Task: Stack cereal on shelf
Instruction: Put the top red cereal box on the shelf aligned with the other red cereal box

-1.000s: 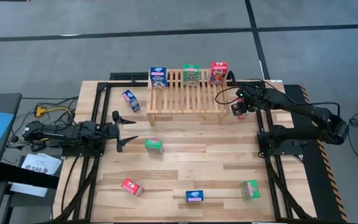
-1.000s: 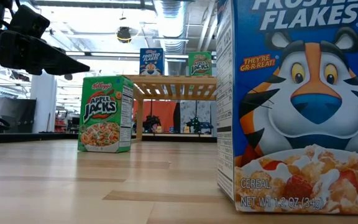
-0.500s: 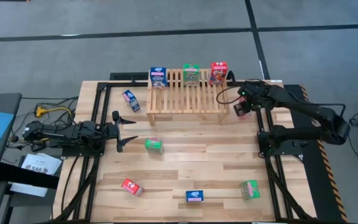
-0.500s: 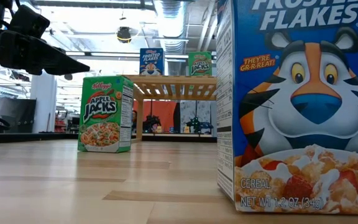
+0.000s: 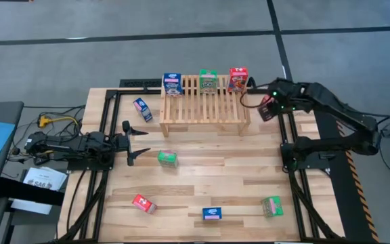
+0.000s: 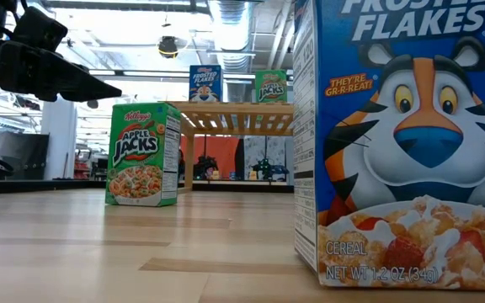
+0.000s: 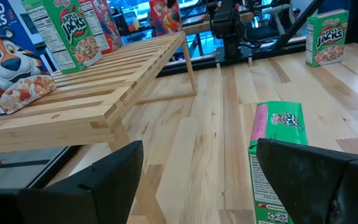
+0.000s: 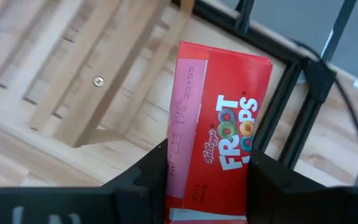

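Observation:
The slatted wooden shelf [image 5: 204,103] stands at the table's far middle, with a blue box [image 5: 172,84], a green box [image 5: 208,81] and a red box [image 5: 238,78] upright along its far edge. My right gripper [image 5: 268,108] is just off the shelf's right end, shut on a red Froot Loops box [image 8: 219,143]. My left gripper [image 5: 138,144] is open and empty at the table's left. A green box [image 5: 167,158] lies on the table just ahead of its fingers and also shows in the left wrist view [image 7: 277,155]. My right gripper pinches the red box between its two fingers [image 8: 143,180], across the box's width, at the end nearest the wrist [image 8: 194,199]. The fingers come from above, slanting down. The box reaches out past the fingertips, lifted clear of the table beside the shelf's right leg.
Loose boxes lie on the table: blue [image 5: 142,108] left of the shelf, red [image 5: 143,203], blue [image 5: 212,213] and green [image 5: 271,206] toward the near edge. Black frame rails [image 5: 295,183] run along both table sides. The middle of the table has free room.
My right gripper has gone up and toward the table's far right corner with the red box, which is now lifted clear beside the shelf's right end.

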Robot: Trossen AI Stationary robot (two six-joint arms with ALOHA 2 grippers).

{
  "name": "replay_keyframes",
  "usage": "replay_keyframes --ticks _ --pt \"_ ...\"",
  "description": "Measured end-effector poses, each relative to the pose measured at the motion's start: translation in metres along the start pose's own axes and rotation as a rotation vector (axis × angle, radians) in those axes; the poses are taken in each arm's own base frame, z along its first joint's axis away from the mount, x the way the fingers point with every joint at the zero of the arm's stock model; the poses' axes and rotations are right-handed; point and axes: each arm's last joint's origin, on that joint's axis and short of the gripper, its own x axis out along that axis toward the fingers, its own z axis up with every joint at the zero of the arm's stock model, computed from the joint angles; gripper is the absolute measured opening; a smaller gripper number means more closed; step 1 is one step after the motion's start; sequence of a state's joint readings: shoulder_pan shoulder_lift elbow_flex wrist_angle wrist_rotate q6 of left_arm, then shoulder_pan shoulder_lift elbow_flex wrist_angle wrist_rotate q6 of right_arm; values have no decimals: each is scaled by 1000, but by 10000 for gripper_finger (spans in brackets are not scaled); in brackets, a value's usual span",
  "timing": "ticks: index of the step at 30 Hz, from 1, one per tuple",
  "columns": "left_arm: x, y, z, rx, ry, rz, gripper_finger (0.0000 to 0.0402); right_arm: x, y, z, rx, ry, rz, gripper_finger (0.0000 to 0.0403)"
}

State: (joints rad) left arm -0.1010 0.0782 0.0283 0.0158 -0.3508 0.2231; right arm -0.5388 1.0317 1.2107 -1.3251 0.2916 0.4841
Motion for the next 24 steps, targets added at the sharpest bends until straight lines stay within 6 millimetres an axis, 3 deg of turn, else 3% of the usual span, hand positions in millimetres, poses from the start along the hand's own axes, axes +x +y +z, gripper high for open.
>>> replay_keyframes --ticks 13,19,24 --pt "0 0 0 0 0 0 305 -54 -4 27 -372 -202 53 172" --pt "0 0 0 0 0 0 305 -61 1 41 -610 -273 49 172" --pt "0 0 0 0 0 0 305 -56 13 53 -765 -253 133 172"
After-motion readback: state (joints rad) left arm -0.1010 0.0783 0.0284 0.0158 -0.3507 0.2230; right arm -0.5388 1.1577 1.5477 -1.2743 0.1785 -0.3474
